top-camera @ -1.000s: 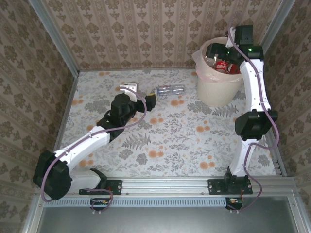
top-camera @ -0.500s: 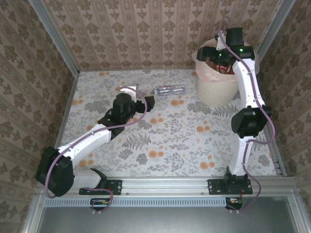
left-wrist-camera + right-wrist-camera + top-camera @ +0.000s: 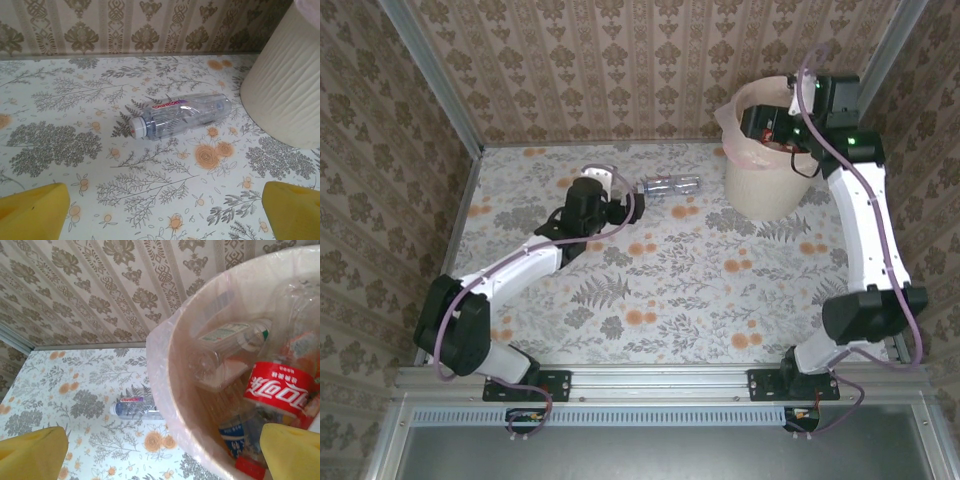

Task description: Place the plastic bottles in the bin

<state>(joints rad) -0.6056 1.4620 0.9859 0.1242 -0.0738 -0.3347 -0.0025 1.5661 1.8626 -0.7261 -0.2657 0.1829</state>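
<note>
One clear plastic bottle (image 3: 670, 185) with a white cap and a red-and-purple label lies on its side on the table, just left of the bin (image 3: 768, 190). In the left wrist view this bottle (image 3: 182, 116) lies ahead of my left gripper (image 3: 162, 217), which is open and empty. From above, the left gripper (image 3: 623, 207) is a short way left of the bottle's cap. My right gripper (image 3: 772, 128) hangs open over the bin's bagged rim (image 3: 167, 365). Inside are several bottles, among them a red-labelled one (image 3: 280, 387) and a green-labelled one (image 3: 227, 335).
Patterned walls close the table at the back and both sides. The bin's ribbed wall (image 3: 285, 85) stands right beside the bottle's base. The floral tabletop (image 3: 670, 290) spreads in front of both arms.
My left gripper has moved down, closer to the table. The right arm has swung its elbow out and down while its gripper stays over the bin.
</note>
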